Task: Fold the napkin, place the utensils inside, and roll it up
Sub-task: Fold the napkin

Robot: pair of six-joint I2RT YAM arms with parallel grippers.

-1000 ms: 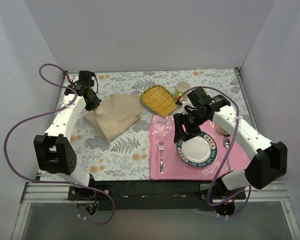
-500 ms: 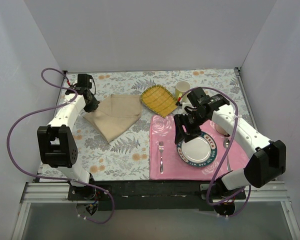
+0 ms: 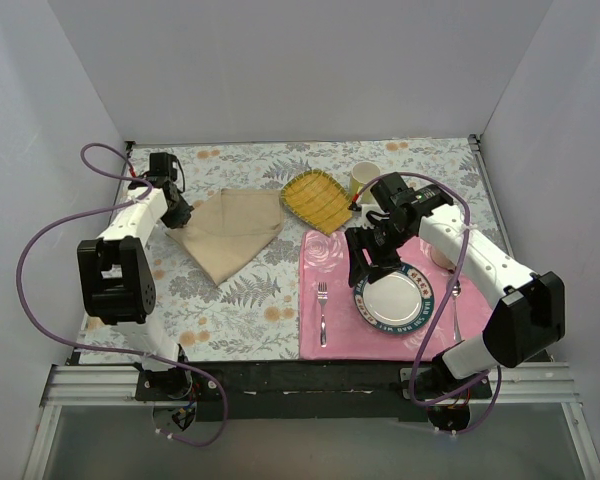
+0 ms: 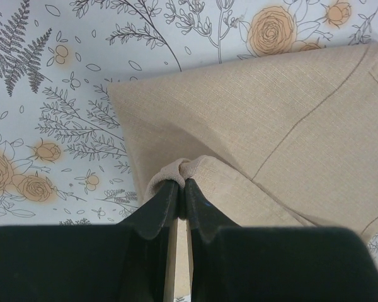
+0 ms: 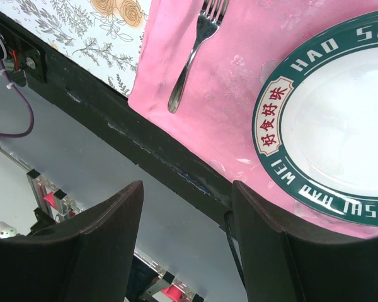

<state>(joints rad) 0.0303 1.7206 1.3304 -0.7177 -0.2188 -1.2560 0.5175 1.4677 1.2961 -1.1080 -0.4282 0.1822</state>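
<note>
Left wrist view: the napkin (image 4: pixel 283 119) is clamped by a bunched-up fold at its edge between the closed fingers of the left gripper (image 4: pixel 181 182). From the top, the napkin is seen spread left of the pink placemat (image 3: pixel 325 262), apart from it. The right gripper (image 3: pixel 360 270) is poised over the placemat, jaws apart, nothing gripped, between fork (image 3: pixel 322 310) and plate (image 3: pixel 363 300). A yellow checked cloth (image 3: pixel 318 200) is laid at the placemat's far-left corner.

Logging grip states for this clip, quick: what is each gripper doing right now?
Left gripper: closed, pinching a fold of the napkin.
Right gripper: open, holding nothing.
</note>
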